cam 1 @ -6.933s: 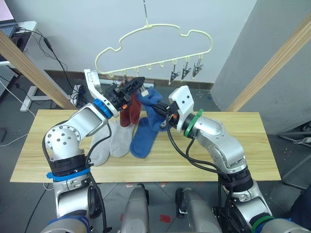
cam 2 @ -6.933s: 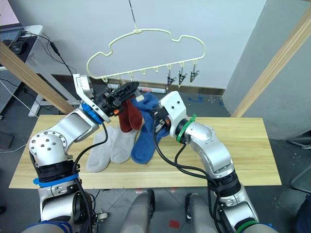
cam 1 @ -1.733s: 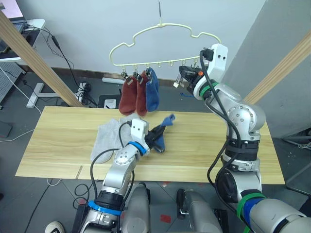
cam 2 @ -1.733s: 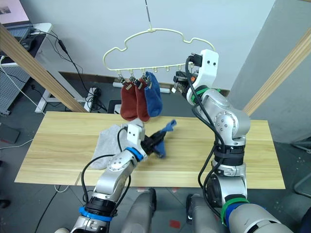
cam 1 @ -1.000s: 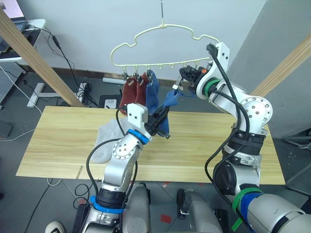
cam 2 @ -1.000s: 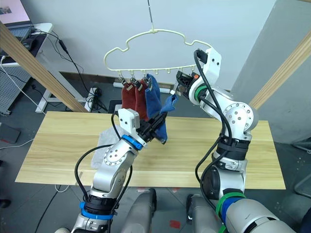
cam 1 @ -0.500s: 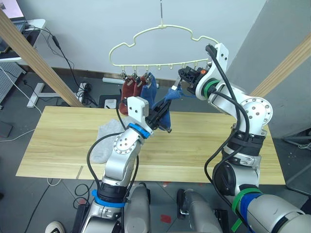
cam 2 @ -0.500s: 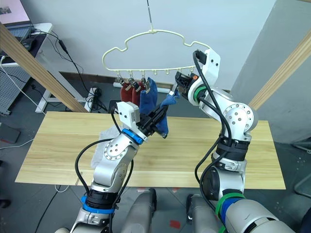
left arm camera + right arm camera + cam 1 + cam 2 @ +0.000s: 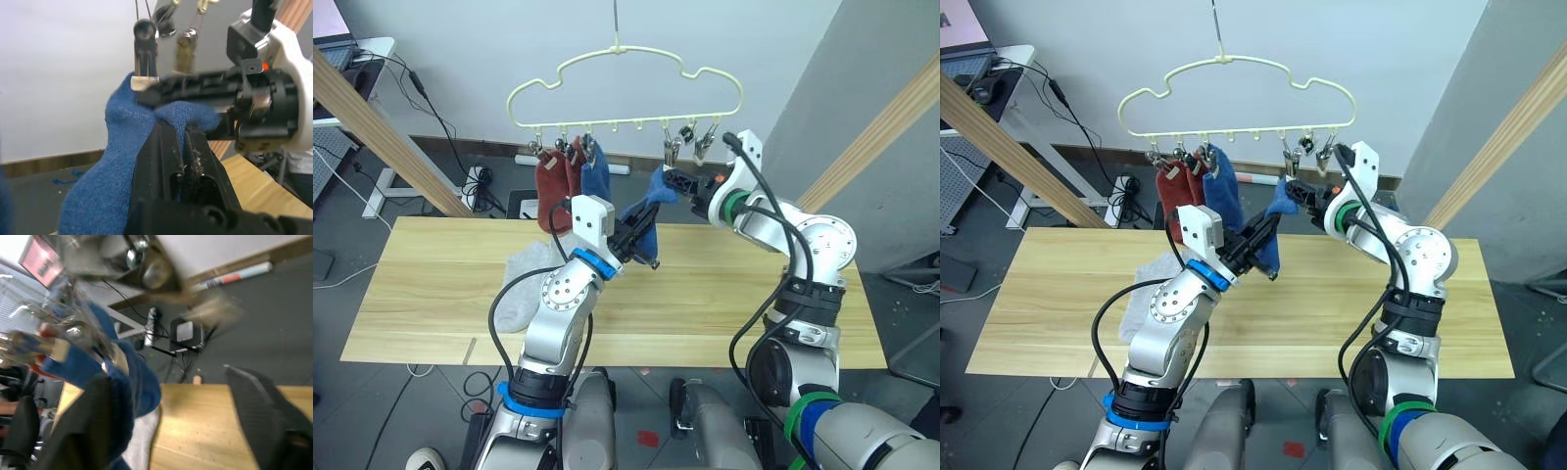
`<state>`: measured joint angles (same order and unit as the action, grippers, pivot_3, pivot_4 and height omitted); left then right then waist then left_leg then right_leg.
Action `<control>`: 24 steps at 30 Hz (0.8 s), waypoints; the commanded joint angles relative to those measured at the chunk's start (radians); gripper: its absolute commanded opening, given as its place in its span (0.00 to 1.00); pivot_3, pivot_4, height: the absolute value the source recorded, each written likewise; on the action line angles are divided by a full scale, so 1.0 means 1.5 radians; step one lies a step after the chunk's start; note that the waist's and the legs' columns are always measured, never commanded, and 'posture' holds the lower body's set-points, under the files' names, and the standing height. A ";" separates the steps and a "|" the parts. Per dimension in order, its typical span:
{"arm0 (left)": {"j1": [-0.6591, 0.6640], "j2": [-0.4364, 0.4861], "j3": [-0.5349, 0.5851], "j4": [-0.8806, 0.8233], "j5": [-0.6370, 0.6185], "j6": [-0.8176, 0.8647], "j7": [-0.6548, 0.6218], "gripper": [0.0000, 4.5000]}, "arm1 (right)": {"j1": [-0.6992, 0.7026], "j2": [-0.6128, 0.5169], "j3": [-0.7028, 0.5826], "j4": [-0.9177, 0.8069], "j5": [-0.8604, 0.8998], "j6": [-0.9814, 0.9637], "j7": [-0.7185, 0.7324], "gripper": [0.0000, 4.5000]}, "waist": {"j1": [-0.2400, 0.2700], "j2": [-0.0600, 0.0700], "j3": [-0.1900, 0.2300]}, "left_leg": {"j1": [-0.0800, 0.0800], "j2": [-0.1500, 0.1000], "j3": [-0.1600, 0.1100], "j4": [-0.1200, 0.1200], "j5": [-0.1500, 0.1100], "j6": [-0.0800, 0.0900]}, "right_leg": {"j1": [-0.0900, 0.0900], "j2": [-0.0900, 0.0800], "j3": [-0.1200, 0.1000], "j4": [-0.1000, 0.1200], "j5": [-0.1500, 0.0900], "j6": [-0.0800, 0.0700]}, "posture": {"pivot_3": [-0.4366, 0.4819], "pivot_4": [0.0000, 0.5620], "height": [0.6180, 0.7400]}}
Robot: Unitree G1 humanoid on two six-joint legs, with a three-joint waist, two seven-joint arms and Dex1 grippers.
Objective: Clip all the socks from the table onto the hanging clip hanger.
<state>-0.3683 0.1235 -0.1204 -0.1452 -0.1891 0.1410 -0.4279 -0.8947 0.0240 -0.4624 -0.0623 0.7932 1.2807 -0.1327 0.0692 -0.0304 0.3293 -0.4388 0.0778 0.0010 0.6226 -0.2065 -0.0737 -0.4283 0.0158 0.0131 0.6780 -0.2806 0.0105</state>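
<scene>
Clipping blue sock (image 9: 644, 217) to clip hanger (image 9: 625, 96), upper centre.
Left gripper (image 9: 649, 223) clamps the sock, its cuff now in a clip; right gripper (image 9: 677, 183) opens to let the cuff go. Grey socks (image 9: 521, 290) on table (image 9: 431, 294).

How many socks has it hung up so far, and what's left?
Three hang clipped on the clip hanger: two rust red socks and one blue sock. The left gripper holds up a second blue sock, its cuff now in a clip. The grey socks wait on the table.
</scene>
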 commanded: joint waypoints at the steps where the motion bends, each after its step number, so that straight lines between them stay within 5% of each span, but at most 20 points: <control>1: 0.005 0.003 0.000 -0.010 0.005 -0.009 0.002 0.00 | -0.018 -0.025 -0.029 -0.084 0.110 0.040 0.042 0.98 | -0.001 0.000 0.000 | 0.000 0.000 0.000 0.000 0.000 0.000 | -0.001 0.000 0.000 0.000 0.000 -0.001 | 0.64 0.61 1.00; 4: 0.002 0.002 0.004 -0.001 0.000 -0.008 0.002 0.00 | 0.015 -0.069 -0.011 -0.142 0.153 0.073 0.066 0.98 | -0.003 0.000 0.000 | -0.005 0.000 0.000 0.000 0.000 0.000 | -0.006 0.000 0.000 0.000 0.001 -0.002 | 0.63 0.61 1.00; 7: -0.003 0.001 0.007 0.007 -0.010 -0.005 -0.006 0.15 | 0.062 -0.108 0.020 -0.205 0.165 0.070 0.091 0.99 | -0.003 0.000 0.000 | -0.008 0.000 0.000 0.001 0.000 0.000 | -0.008 0.000 0.000 0.001 0.001 -0.002 | 0.62 0.60 1.00; 12: -0.012 0.003 0.031 0.013 -0.052 0.034 -0.017 0.48 | 0.147 -0.168 0.095 -0.291 0.132 0.004 0.140 1.00 | -0.010 0.000 0.000 | -0.008 0.000 0.000 0.002 0.000 0.000 | -0.008 0.000 0.000 0.001 0.001 -0.001 | 0.62 0.59 1.00; 19: 0.014 0.075 0.096 -0.025 -0.148 0.198 -0.046 0.96 | 0.258 -0.246 0.273 -0.376 -0.083 -0.201 0.155 1.00 | -0.019 0.000 0.000 | -0.008 0.000 0.000 0.002 0.000 0.000 | -0.008 0.000 0.000 0.002 -0.001 0.002 | 0.62 0.58 1.00; 24: 0.020 0.170 0.130 -0.093 -0.195 0.324 -0.064 1.00 | 0.261 -0.195 0.372 -0.344 -0.246 -0.340 0.084 1.00 | -0.030 0.000 0.000 | -0.008 0.000 -0.001 0.002 0.002 -0.003 | -0.009 0.000 0.000 0.002 -0.001 0.002 | 0.65 0.58 1.00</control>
<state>-0.3310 0.3467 0.0456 -0.1944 -0.4377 0.5826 -0.4967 -0.4909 -0.2919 0.0516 -0.5689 0.5031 0.8609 0.0313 0.0249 -0.0301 0.3297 -0.4508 0.0782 -0.0001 0.6262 -0.2030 -0.0797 -0.4412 0.0165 0.0127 0.6809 -0.2820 0.0131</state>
